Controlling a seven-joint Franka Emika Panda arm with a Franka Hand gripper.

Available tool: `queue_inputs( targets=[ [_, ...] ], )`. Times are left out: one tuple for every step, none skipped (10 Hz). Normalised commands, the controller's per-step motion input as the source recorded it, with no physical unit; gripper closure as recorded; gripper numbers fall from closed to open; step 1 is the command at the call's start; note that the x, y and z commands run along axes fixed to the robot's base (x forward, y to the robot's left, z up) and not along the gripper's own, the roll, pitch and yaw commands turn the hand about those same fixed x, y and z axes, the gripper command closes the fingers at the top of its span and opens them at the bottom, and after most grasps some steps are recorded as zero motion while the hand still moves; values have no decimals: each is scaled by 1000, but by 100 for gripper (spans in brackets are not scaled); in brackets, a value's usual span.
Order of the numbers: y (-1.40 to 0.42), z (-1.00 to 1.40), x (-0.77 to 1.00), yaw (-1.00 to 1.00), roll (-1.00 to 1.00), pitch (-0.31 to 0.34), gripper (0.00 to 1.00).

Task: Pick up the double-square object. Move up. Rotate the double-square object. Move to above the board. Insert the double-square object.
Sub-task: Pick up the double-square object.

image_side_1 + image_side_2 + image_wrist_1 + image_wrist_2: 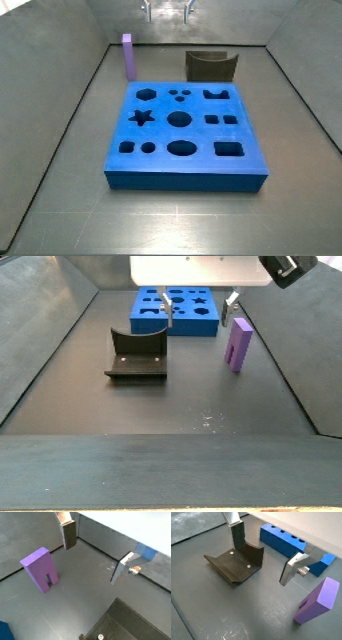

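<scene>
the end effector (95, 556) is seen hanging above the dark grey floor with its two silver fingers (68, 534) spread wide and nothing between them. the double-square object (41, 568) stands upright on the floor, apart from the fingers and off to one side of them, so no grasp has been made yet. in a side view it (128, 55) stands near the back wall, just beyond the far corner of the board (183, 125) and not touching it. the board lies flat with its shaped holes facing up, presumably so that a piece can be lowered in from above. the fixture (236, 565) stands on the floor close to one finger; in a side view it (138, 356) is set between the camera and the board. the wide opening is judged to be ready for closing around the purple block once it is centred. the floor is matte, faintly scuffed, and enclosed by grey walls.
</scene>
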Motion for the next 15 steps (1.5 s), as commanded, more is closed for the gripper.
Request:
queue_inputs(
  targets=[
    [0, 0, -20, 0, 0, 0, 0],
    [0, 0, -109, 11, 0, 0, 0],
    [0, 0, -129, 17, 0, 0, 0],
    [0, -20, -211, 3, 0, 0, 0],
    [0, -63, -234, 6, 0, 0, 0],
    [0, -29, -111, 23, 0, -34, 0],
    [0, 0, 0, 6, 0, 0, 0],
    [0, -49, -166, 0, 0, 0, 0],
    [0, -100, -326, 0, 0, 0, 0],
    [-3, -94, -389, 0, 0, 0, 0],
    [0, -77, -377, 0, 0, 0, 0],
    [0, -83, -366, 0, 0, 0, 0],
    [0, -111, -409, 0, 0, 0, 0],
    [0, -91, -437, 20, 0, 0, 0],
    [-14, -126, -457, 40, 0, 0, 0]
  ],
)
